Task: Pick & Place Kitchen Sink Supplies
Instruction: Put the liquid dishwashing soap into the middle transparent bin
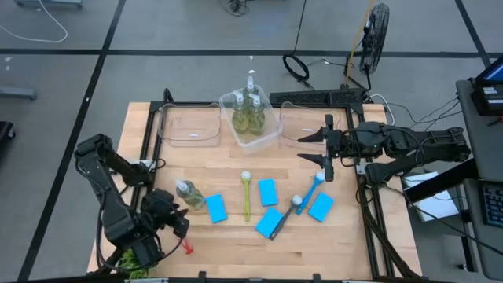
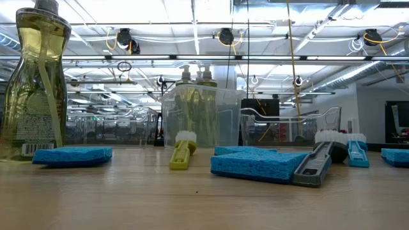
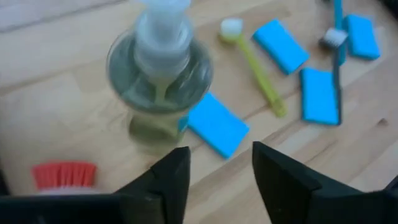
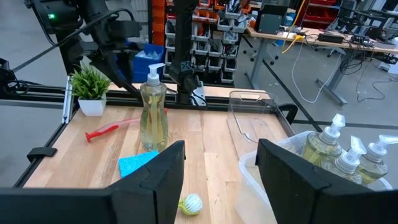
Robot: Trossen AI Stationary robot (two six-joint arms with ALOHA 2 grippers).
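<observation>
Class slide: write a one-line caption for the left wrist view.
Open left gripper above a pump bottle, with sponges and a yellow-green brush on the table.

Left tool (image 3: 214, 180) open, raised, near-left; right tool (image 4: 221, 180) open, raised, far-right.

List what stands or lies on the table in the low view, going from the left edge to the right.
Pump bottle → blue sponge → yellow-green dish brush → clear tub holding pump bottles → large blue sponge → grey brush handle → blue dish brush → sponge at the right edge.
</observation>
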